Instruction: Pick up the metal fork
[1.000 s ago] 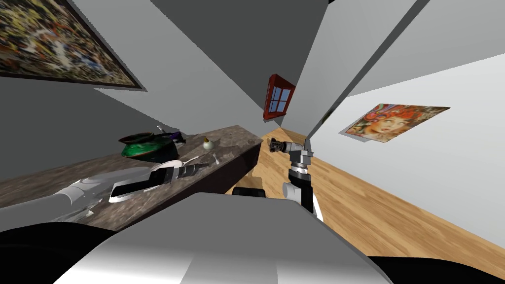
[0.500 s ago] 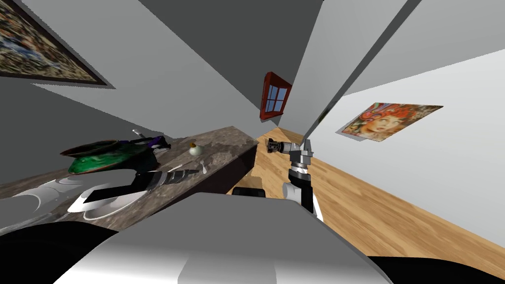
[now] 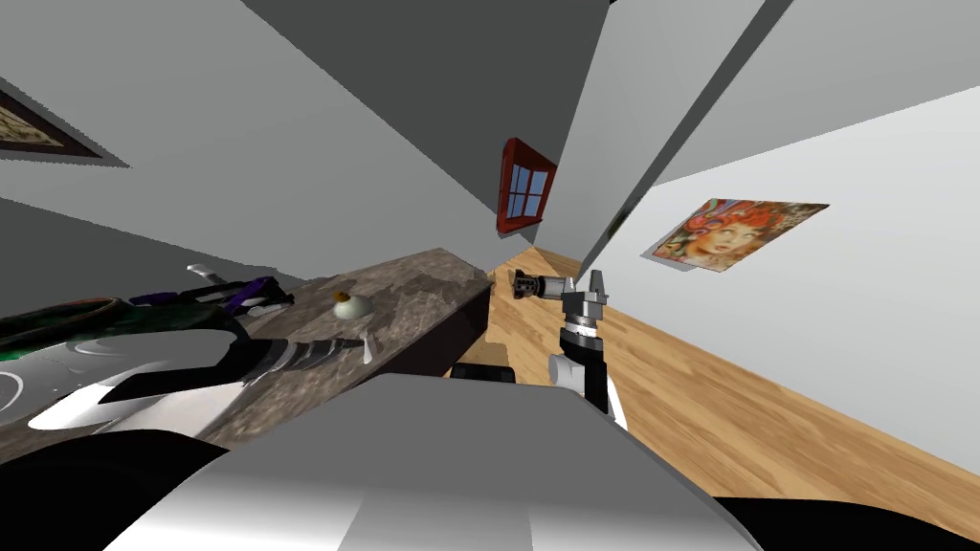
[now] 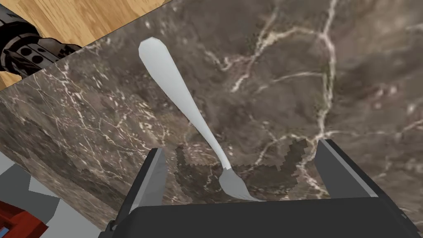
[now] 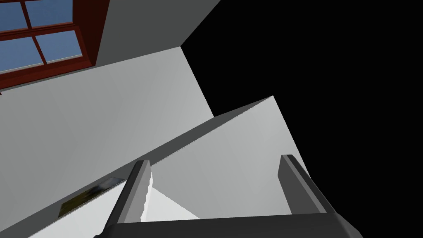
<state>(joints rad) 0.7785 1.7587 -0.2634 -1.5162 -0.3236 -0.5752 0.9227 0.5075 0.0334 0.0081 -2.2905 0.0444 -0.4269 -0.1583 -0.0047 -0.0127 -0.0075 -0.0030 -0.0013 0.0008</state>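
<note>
One slim, pale grey fork lies flat on the dark brown, white-veined stone bench, near the end that borders the wooden floor. Its tines sit close to the dark body of the left hand, about midway between the two fingers; its handle runs away from the hand on a slant, toward the bench's edge.

The left hand is spread wide and touches nothing, its fingers straddling the fork's neck. To my mind the step is the final descent and squeeze: turn the wrist a little so the pads meet the neck squarely rather than across the slant; go down until the tips almost meet the stone; close slowly, since so thin and flat a thing may pivot or skate away; a hold nearer the handle's middle would probably balance better.

Farther along the bench a small cream, rounded object with an orange-brown top stands upright, well apart from the fork; beyond it a dark-rimmed green dish lies partly behind the left arm, and I cannot tell what it holds.

The right hand hangs over the floor off the bench's end, fingers wide, empty.
</note>
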